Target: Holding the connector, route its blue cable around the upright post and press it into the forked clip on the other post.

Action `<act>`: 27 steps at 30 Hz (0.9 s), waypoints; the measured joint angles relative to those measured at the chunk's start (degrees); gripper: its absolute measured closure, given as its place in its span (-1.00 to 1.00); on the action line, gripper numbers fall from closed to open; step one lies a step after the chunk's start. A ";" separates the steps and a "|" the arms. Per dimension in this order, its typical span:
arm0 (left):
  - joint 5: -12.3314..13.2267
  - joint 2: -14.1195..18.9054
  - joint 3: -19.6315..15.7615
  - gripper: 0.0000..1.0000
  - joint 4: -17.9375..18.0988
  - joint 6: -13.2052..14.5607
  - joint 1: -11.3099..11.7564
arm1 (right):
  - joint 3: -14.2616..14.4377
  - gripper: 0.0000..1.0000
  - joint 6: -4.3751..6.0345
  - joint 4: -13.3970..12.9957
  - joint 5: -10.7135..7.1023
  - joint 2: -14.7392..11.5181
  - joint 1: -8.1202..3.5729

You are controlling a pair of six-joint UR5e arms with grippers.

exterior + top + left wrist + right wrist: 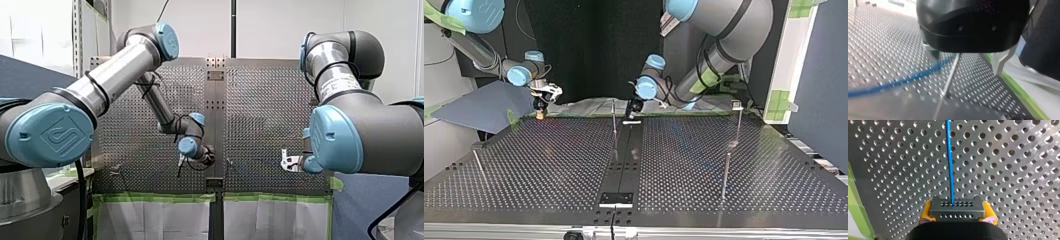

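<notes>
Blue cable (949,157) from connector (957,206) in right gripper's (957,213) yellow fingers (926,211); thin post (949,78) just ahead of left gripper's (965,62) wide fingers (1000,62).

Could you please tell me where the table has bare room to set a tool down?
Free in the top view: the near table between the thin side post and the black centre strip, and between that strip and the tall post. Crowded: the far edge, where my left gripper hovers at the centre post beside the blue cable.
</notes>
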 joint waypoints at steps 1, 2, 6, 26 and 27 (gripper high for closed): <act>0.40 0.36 -0.18 -1.00 0.05 0.05 -0.21 | 0.01 1.00 0.00 0.05 -0.11 0.02 0.01; 0.67 0.63 -0.38 -1.00 0.07 0.09 -0.39 | 0.01 1.00 0.00 0.12 -0.21 0.03 0.01; 1.38 1.55 -1.83 -1.00 0.42 0.70 -1.04 | 0.01 1.00 0.00 0.60 -0.35 0.04 0.03; 1.34 3.57 -10.84 -1.00 3.53 4.25 -4.38 | 0.02 1.00 0.00 2.42 -0.87 0.05 0.34; 1.34 3.58 -10.92 -1.00 3.58 4.27 -4.59 | 0.02 1.00 0.00 2.43 -0.86 0.05 0.35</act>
